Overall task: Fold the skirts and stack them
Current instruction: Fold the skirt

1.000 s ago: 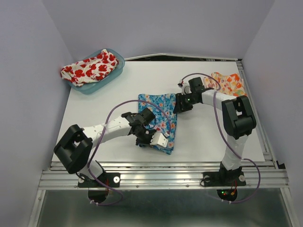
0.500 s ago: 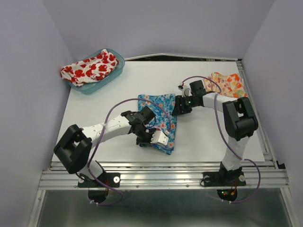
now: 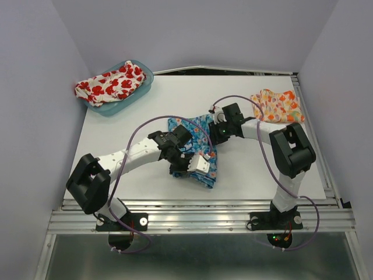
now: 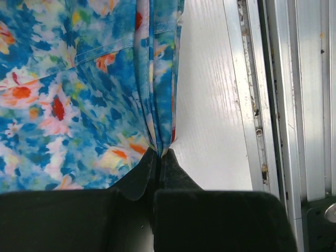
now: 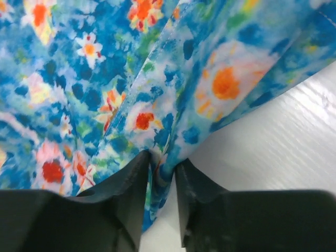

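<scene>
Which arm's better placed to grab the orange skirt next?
Right, likely: the orange skirt lies far right beside that arm. The left gripper pinches the blue skirt and the right gripper is closing on it.

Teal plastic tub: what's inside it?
The white cloth skirt with red poppies lies bunched inside the translucent teal plastic tub, spilling over its rim. It covers the bottom, so anything underneath is hidden.

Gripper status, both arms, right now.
Left gripper: shut on the blue floral skirt, at its edge.
Right gripper: closing on a fold of the same skirt.
</scene>
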